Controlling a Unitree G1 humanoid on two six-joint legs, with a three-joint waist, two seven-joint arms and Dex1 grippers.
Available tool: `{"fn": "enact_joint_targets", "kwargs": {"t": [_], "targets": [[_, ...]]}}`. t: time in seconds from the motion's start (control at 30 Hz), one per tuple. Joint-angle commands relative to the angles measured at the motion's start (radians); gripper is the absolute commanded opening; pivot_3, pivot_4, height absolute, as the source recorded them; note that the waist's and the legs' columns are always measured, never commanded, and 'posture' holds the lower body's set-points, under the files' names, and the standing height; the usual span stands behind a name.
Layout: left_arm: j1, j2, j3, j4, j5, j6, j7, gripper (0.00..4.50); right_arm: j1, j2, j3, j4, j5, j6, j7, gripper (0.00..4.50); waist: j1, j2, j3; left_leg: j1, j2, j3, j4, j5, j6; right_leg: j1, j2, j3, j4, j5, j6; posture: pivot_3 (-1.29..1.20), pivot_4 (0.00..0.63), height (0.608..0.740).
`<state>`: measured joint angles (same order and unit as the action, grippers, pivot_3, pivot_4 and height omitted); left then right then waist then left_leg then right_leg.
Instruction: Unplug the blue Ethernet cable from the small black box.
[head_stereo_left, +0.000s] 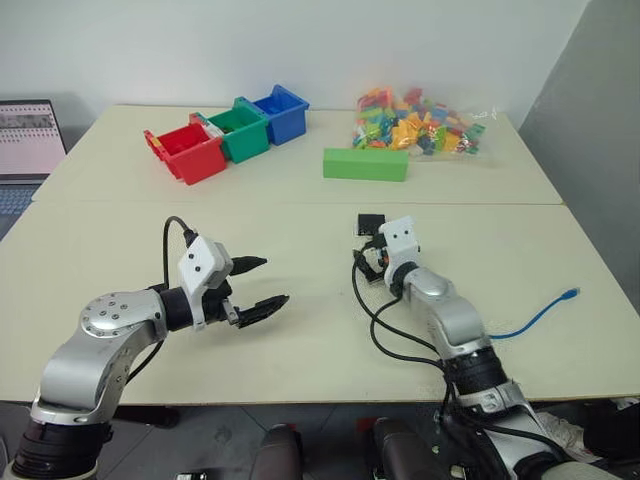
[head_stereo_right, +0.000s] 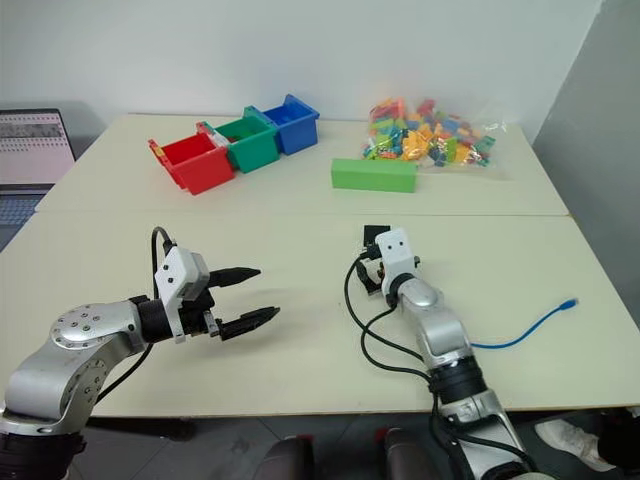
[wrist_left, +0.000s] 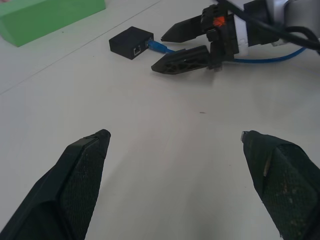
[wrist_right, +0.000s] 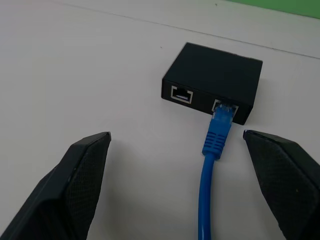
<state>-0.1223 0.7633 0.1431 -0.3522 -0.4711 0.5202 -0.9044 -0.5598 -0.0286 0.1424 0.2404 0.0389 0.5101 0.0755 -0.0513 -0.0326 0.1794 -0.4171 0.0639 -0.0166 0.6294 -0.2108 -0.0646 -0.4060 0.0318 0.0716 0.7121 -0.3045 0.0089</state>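
1. Both sets of jaws stand spread wide, and neither grips anything.
2. At the far left edge we see a laptop (head_stereo_left: 28, 140) beside the table (head_stereo_left: 300, 330).
3. Our left gripper (head_stereo_left: 258, 285) hovers over the near left part of the table, its two black fingers parted and pointing toward the middle.
4. At the back left, three bins sit in a row touching one another: the red bin (head_stereo_left: 187, 152), the green bin (head_stereo_left: 238, 133) and the blue bin (head_stereo_left: 280, 113).
5. Right of them lies a green block (head_stereo_left: 365, 165), with a bag of coloured bricks (head_stereo_left: 415, 125) just behind it.
6. Near the table's middle, the small black box (wrist_right: 212, 82) lies flat, with two ports in the side that faces our right gripper.
7. The blue Ethernet cable (wrist_right: 216, 137) is plugged into one port; the other port is empty.
8. Our right gripper (wrist_left: 182, 46) sits just short of the box, one finger on either side of the cable, touching neither.
9. Farther right, the cable's free end (head_stereo_left: 570, 294) rests on the table near the right edge.
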Motion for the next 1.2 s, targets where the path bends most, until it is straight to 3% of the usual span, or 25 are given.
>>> {"fn": "enact_joint_targets", "kwargs": {"t": [0.03,0.13,0.47,0.63,0.77,0.87,1.07,1.2], "targets": [[-0.003,0.0,0.014,-0.03,-0.009,-0.018,0.004,4.5,-0.019,0.018,-0.03,0.017,-0.029,-0.009,-0.067,4.32,-0.001,0.0,0.0,0.0,0.0,0.0,0.0,0.0,0.0,0.0,0.0,0.0,0.0,0.0,0.0,0.0,0.15,0.74],[0.014,-0.002,0.017,-0.035,-0.006,-0.025,0.006,4.5,-0.008,0.032,-0.03,0.01,-0.042,0.01,-0.091,3.82,-0.002,0.0,0.0,0.001,0.0,-0.001,0.0,0.0,0.0,0.0,0.0,0.0,0.001,0.0,0.0,0.0,0.15,0.74],[0.015,-0.011,0.012,-0.011,0.001,-0.048,0.017,4.5,-0.017,0.055,-0.084,0.049,-0.031,0.01,-0.136,1.43,0.001,0.0,0.0,0.001,0.0,-0.001,0.0,0.0,0.0,0.0,0.0,0.0,0.001,0.0,0.0,0.0,0.15,0.74],[0.005,-0.03,0.022,0.022,-0.01,-0.033,0.039,4.5,-0.007,0.005,-0.064,0.036,-0.038,-0.022,-0.061,0.23,0.003,0.0,0.0,0.001,0.0,-0.002,0.0,0.0,0.0,0.0,0.0,0.0,0.001,0.0,0.0,0.0,0.15,0.74],[-0.017,-0.039,0.04,0.072,-0.042,0.006,0.043,4.5,0.02,-0.129,0.072,-0.057,-0.083,-0.153,0.16,0.12,0.005,0.0,0.0,0.001,0.0,-0.001,0.0,0.0,0.0,0.0,0.0,0.0,0.001,-0.001,0.003,0.0,0.15,0.74],[-0.05,-0.039,0.063,0.11,-0.114,0.086,0.03,4.5,0.038,-0.258,0.161,-0.134,-0.106,-0.355,0.35,0.11,0.003,0.0,0.001,0.0,0.0,-0.001,0.0,0.0,0.0,0.0,0.0,-0.001,0.0,-0.002,0.004,0.0,0.15,0.74],[-0.117,-0.015,0.097,0.145,-0.329,0.304,-0.057,4.5,0.013,-0.425,0.21,-0.249,-0.025,-0.677,0.693,0.11,-0.009,0.001,0.001,0.0,0.001,-0.001,0.0,0.0,0.0,0.0,0.002,-0.001,0.001,-0.003,0.005,0.0,0.15,0.74],[-0.154,0.023,0.098,0.135,-0.453,0.425,-0.132,4.5,-0.045,-0.479,0.216,-0.302,0.031,-0.752,0.853,0.11,-0.008,0.0,0.001,0.001,0.001,-0.002,0.0,0.0,0.0,0.001,0.002,-0.002,0.001,-0.003,0.005,0.0,0.15,0.74]]}}
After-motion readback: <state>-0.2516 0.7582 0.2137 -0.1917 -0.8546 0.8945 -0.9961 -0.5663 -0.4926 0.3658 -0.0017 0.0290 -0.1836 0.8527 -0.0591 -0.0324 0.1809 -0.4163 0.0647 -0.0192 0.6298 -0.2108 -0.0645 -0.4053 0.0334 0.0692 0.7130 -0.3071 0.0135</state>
